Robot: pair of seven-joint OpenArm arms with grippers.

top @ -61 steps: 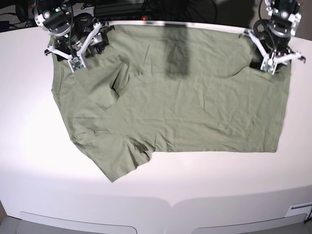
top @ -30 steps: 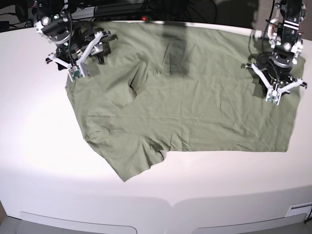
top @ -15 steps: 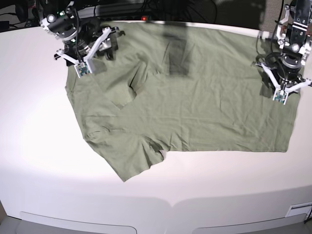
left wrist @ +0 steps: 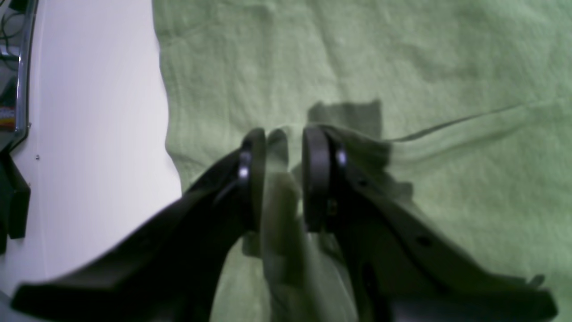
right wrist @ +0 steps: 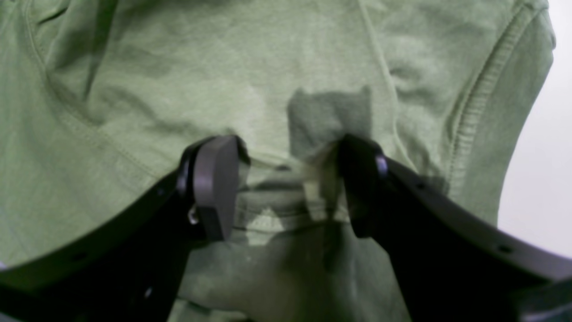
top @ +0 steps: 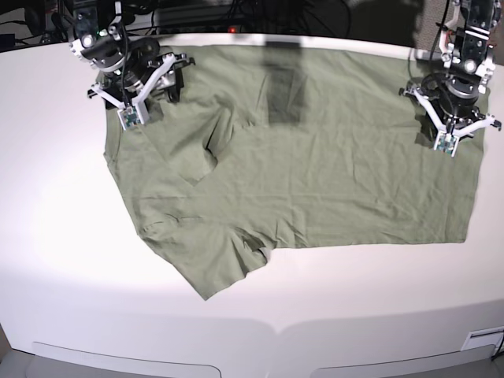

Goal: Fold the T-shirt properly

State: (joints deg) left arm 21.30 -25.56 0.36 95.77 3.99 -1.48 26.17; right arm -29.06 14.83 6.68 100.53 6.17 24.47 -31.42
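Note:
The sage-green T-shirt (top: 315,173) lies spread and wrinkled on the white table (top: 63,236), one sleeve pointing toward the front edge. My left gripper (top: 446,144) sits at the shirt's right end. In the left wrist view its jaws (left wrist: 283,179) stand narrow, pinching a raised fold of the green cloth (left wrist: 402,67). My right gripper (top: 131,116) is at the shirt's far-left corner. In the right wrist view its jaws (right wrist: 281,188) stand wide, a thin fold of the cloth (right wrist: 268,67) between them, with a ribbed edge (right wrist: 473,112) just to the right.
Cables and dark equipment (top: 236,16) line the table's far edge behind the shirt. A dark shadow (top: 283,90) falls across the shirt's upper middle. Bare white table (left wrist: 89,112) lies beside the shirt's edge near the left gripper, ending at a metal rim (left wrist: 22,67).
The left gripper has moved a little toward the near edge with its fold. The right gripper has shifted slightly to the right. The shirt lies almost where it was.

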